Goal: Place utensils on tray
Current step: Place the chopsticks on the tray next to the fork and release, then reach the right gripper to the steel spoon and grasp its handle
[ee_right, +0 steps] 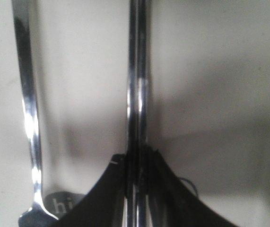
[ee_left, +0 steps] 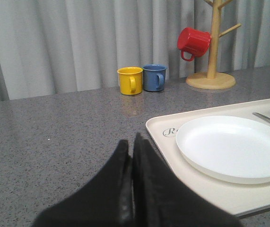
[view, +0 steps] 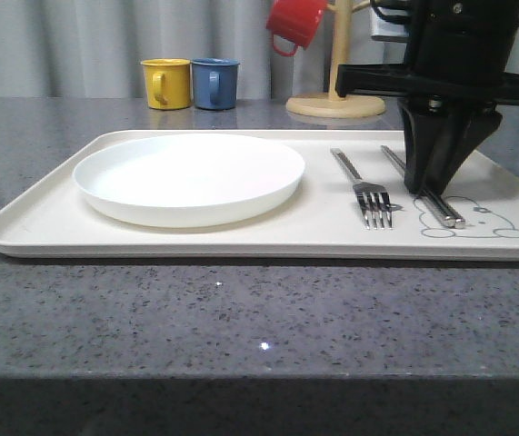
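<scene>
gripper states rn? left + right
Left claw: closed, empty, over the bare table.
Right claw: closed on the chopsticks, down on the tray.

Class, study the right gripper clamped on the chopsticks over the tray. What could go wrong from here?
1. The right gripper is shut on the chopsticks, which look to lie on the tray; lifting without opening could drag them off again.
2. The fork lies close beside the chopsticks, so the opening fingers may nudge it.
3. The chopsticks lie near the tray's right edge; a sideways pull could roll them towards the rim.
</scene>
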Robot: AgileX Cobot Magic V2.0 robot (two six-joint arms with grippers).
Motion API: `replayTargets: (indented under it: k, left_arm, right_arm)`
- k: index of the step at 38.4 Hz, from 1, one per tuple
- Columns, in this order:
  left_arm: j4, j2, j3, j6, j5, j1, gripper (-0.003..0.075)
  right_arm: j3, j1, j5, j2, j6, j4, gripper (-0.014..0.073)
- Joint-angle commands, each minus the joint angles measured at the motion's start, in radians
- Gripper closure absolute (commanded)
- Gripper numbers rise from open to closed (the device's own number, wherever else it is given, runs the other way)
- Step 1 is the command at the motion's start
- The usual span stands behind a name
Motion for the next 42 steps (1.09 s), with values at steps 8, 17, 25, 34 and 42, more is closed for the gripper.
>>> replayTargets:
  k: [8,17,25,34,42]
  left_arm:
    - [-0.009,0.012,-0.025,-0.009,-0.085,0.001,0.0738]
    - [-0.009,0.012,-0.025,-0.009,-0.085,0.001,0.0738]
    - [-0.009,0.012,-0.025,-0.009,-0.085,0.001,0.0738]
    - [-0.009,0.012,-0.025,-0.009,-0.085,0.001,0.0738]
    - [-0.009,0.012,-0.025,-0.009,-0.085,0.001,0.0738]
  right_arm:
    - [-0.025,-0.001,-0.001,-0.032,0.001,-0.001,0.0578]
    - [-0.096,-0.001,0.078,-0.033,-0.005,-0.030,0.0223]
    - [-0.292,-0.025,0.248,-0.050,-0.153,-0.151,0.0202]
    - [-0.214,-0.254,0.249,-0.165,-0.297,-0.154,0.0203]
    - [-0.129,-0.498,0.249,-0.210,-0.430,-0.144,0.0204]
